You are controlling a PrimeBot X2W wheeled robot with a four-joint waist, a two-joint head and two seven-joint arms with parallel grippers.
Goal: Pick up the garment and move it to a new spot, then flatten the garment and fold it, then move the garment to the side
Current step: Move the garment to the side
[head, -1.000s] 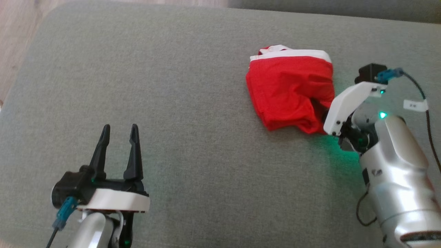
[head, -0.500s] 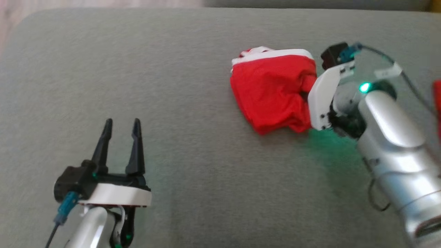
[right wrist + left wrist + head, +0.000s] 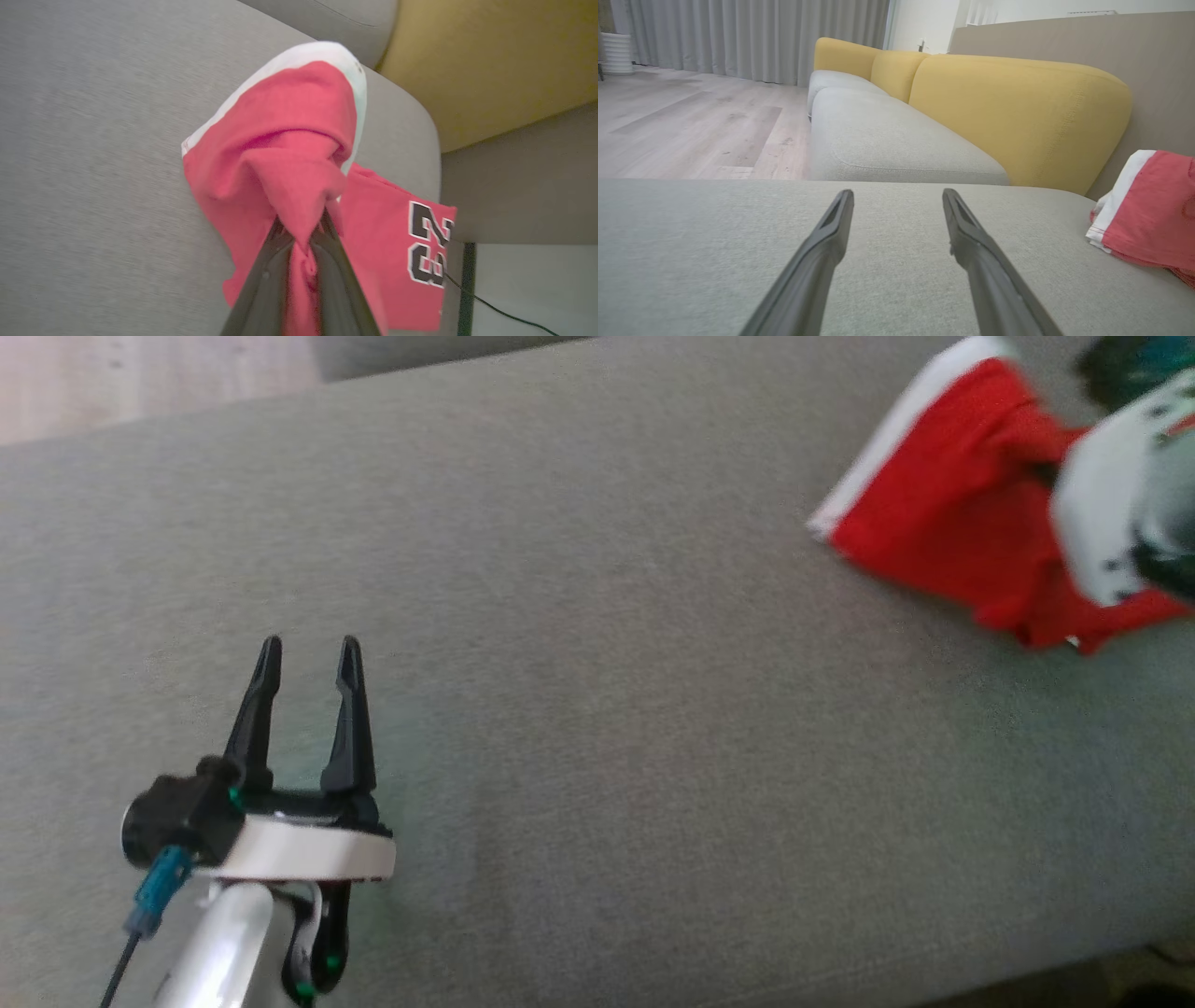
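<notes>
The garment (image 3: 943, 513) is red cloth with a white band, bunched at the upper right of the grey cushion (image 3: 597, 691). In the right wrist view the garment (image 3: 280, 158) hangs from my right gripper (image 3: 301, 224), whose two dark fingers are shut on a pinched fold; a black and white number shows on a separate red garment lying beyond it at the lower right. My right gripper's white housing (image 3: 1111, 532) overlaps the cloth, blurred. My left gripper (image 3: 303, 658) stands open at the lower left, nothing between its fingers. The garment (image 3: 1148, 210) lies far to its right.
A yellow backrest (image 3: 1017, 116) and a second grey seat (image 3: 887, 140) lie beyond the cushion. Wooden floor (image 3: 691, 121) and grey curtains are further off. A thin black cable (image 3: 490, 303) runs past the cushion's edge.
My right gripper has shut on the garment and lifted it away from where it lay. The head camera has turned, shifting the picture. My left gripper stays open.
</notes>
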